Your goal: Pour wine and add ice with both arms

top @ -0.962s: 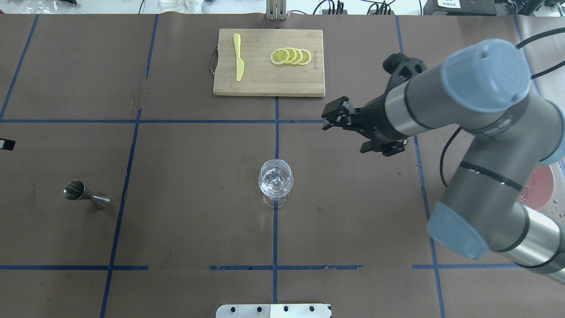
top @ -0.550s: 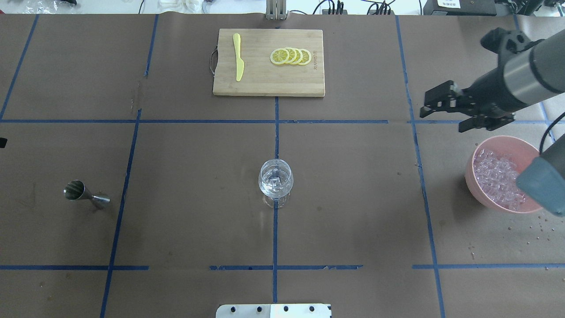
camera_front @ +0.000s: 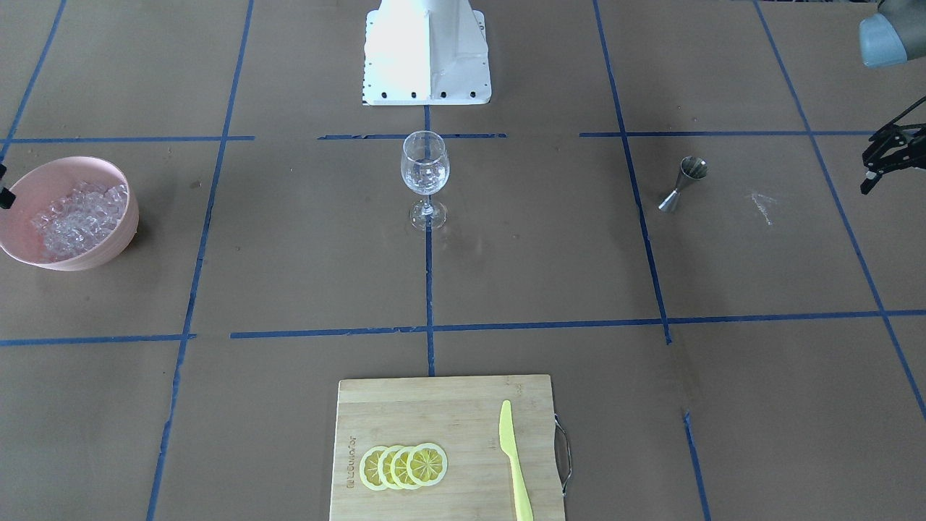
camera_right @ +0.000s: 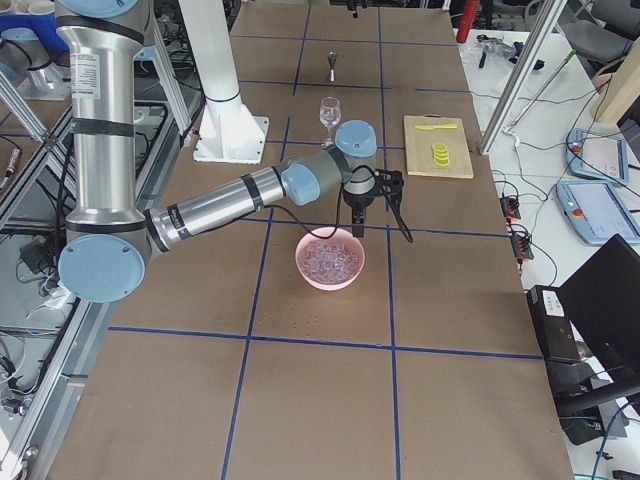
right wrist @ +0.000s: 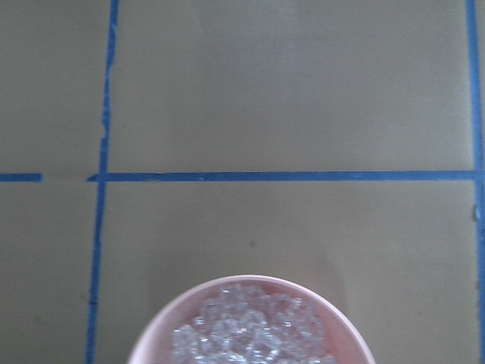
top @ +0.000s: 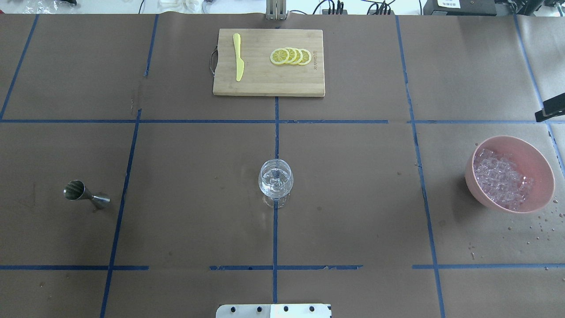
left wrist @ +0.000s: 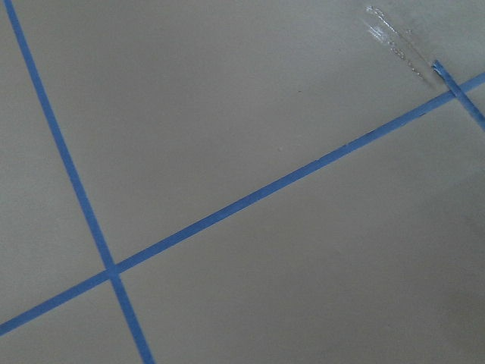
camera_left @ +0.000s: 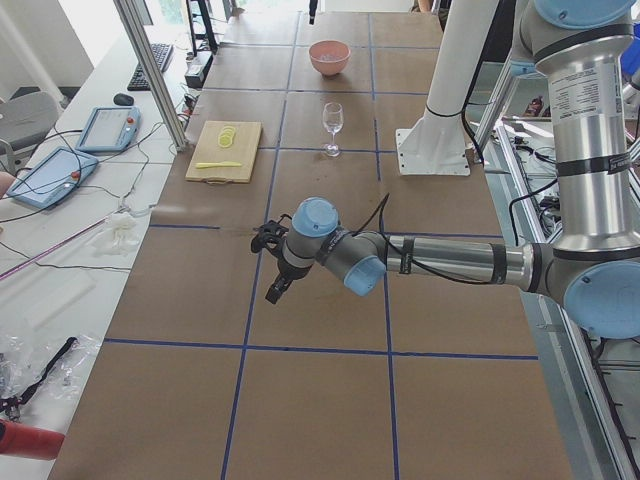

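Ice (top: 501, 179) sits heaped in the pink bowl (top: 536, 150) on the robot's right side of the table (top: 353, 198), with wet specks on the paper just beside the bowl. I also note a few clear chunks inside the glass (top: 275, 179), which stands upright on the centre tape line in front of the base (camera_front: 427, 51); I see no coloured liquid in it. The right arm (camera_right: 230, 195) reaches out over the table and its gripper (camera_right: 382, 225) hangs just beyond the bowl's far rim, on the board's side. Only a black sliver of it shows at the edge of the overhead view, so I cannot tell whether its fingers are parted or closed. Its wrist camera looks down on the bowl's rim and the ice at the bottom of its view. The left arm (camera_left: 450, 262) stretches along the table's left end; its gripper (camera_front: 868, 174) hangs over bare paper, well apart from the jigger (top: 86, 195). In the front view its fingers look spread with nothing between them. Its wrist camera shows only paper and crossing tape. The board (top: 268, 84) lies at the far middle of the table, carrying a yellow knife (top: 238, 56) and four overlapping lemon slices (top: 291, 56).
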Tool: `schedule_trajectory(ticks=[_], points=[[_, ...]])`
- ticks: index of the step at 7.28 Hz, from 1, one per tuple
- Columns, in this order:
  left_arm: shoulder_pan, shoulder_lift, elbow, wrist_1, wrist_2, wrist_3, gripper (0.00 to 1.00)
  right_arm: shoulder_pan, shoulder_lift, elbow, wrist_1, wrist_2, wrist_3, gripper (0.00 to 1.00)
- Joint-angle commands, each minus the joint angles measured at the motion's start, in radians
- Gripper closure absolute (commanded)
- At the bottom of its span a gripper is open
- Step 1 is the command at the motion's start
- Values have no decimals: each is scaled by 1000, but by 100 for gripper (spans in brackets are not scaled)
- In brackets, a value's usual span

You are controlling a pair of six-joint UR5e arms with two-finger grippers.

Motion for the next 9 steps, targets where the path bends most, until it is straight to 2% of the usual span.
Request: schedule_trajectory(ticks=[1,2,5,7,9], points=[[-107,-70,-19,274,-6,112,0,100,-3,-57,-162,-10,-322,0],[-135,-76,-46,394,-50,113,0,109,-3,-63,-178,-9,-342,0],[-137,5,-68,407,-193,96,0,120,4,-84,-205,2,-342,0],[-140,20,-71,409,-206,53,0,129,43,-89,-277,2,-342,0],[-149,7,-68,409,-193,65,0,144,53,-107,-293,5,-369,0]])
